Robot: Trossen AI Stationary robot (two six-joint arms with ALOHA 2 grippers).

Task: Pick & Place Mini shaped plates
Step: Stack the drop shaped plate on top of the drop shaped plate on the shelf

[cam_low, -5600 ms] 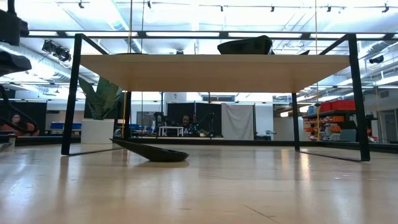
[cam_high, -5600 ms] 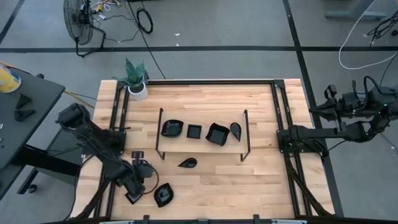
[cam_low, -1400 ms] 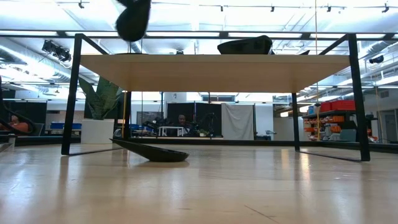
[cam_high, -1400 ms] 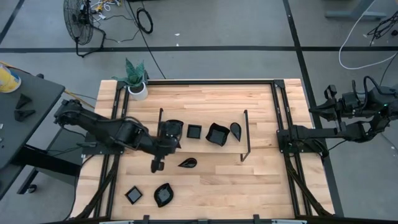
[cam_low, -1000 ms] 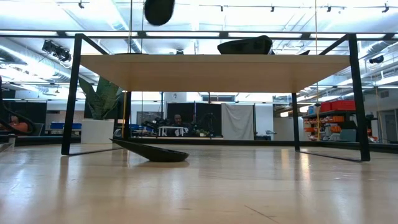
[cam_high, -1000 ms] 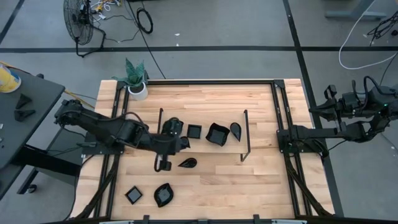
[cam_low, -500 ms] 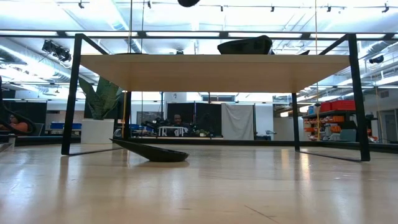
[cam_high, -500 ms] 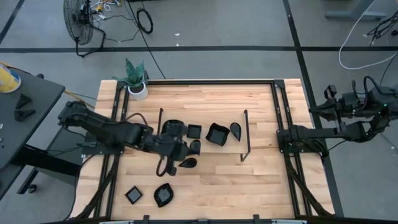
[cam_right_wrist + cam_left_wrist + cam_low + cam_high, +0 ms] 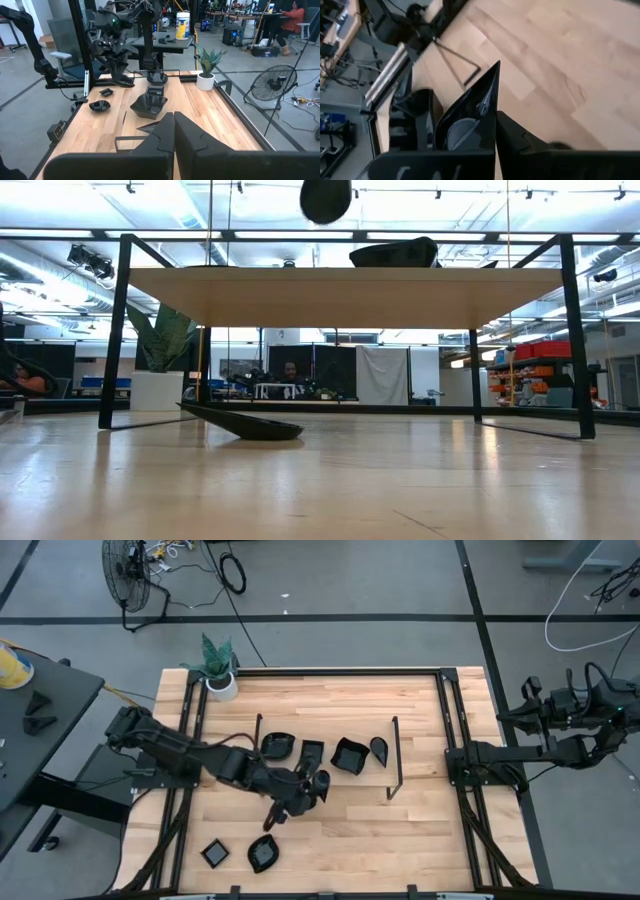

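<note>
A: Left gripper (image 9: 318, 783) was clamped shut on a teardrop plate (image 9: 470, 112), carried in the air above the table (image 9: 420, 830), near the shelf (image 9: 395, 755) front. Grip sat on the plate's edge, glossy surface.

B: Risk, as I judged it: plate slipping from that thin pinch, or clipping the shelf frame. Another teardrop plate (image 9: 242, 423) lay close below; dropping onto it was possible. Right gripper (image 9: 174, 125) was closed, empty, parked far right.

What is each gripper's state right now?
Left gripper: closed on a teardrop plate.
Right gripper: closed, empty, parked off the table's right edge.
</note>
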